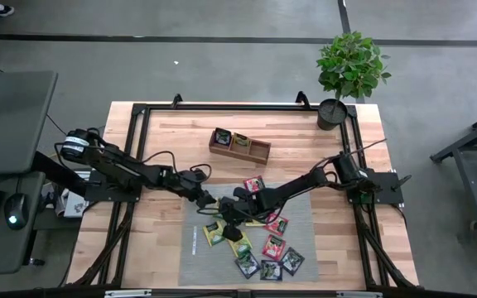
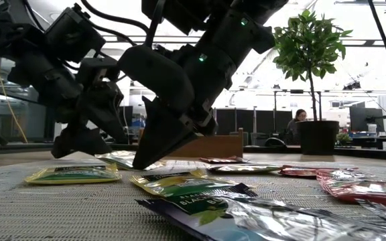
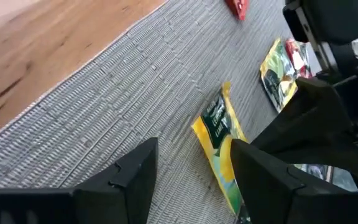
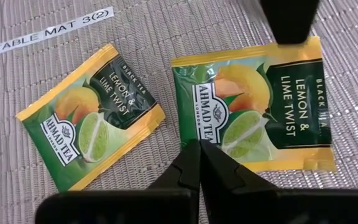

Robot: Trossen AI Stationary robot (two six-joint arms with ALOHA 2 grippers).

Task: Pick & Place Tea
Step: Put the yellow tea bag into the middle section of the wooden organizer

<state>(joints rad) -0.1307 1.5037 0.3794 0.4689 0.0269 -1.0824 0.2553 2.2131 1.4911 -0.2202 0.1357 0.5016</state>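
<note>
Several tea sachets, yellow-green, red and black, lie flat on the grey mat (image 1: pixel 305 207). My right gripper (image 4: pixel 199 149) is shut, its tip down on a yellow-green lemon-and-lime sachet (image 4: pixel 260 106). A second sachet of the same kind (image 4: pixel 92 124) lies beside it, untouched. My left gripper (image 3: pixel 191 155) stands open low over the mat, just left of the right gripper (image 1: pixel 224 213). One of its fingers (image 4: pixel 288 22) is at the pressed sachet's far edge. In the low view the right gripper (image 2: pixel 143 161) points down at the mat and the left gripper (image 2: pixel 79 144) hangs beside it. My right gripper presses its shut fingertips down on the yellow-green sachet near one edge (image 4: pixel 194 134), beside the printed label. It comes slanting down from the table's right. The sachet lies flat on the mat. My left gripper has one finger at that sachet's opposite edge; whether it touches, I cannot tell.
A brown wooden tray (image 1: pixel 260 150) with three compartments stands on the wood beyond the mat, sachets in two of them. A potted plant (image 1: pixel 350 66) is at the far right corner. More sachets (image 1: pixel 270 270) crowd the mat's near right part. A mat label (image 4: pixel 51 31) lies nearby.
</note>
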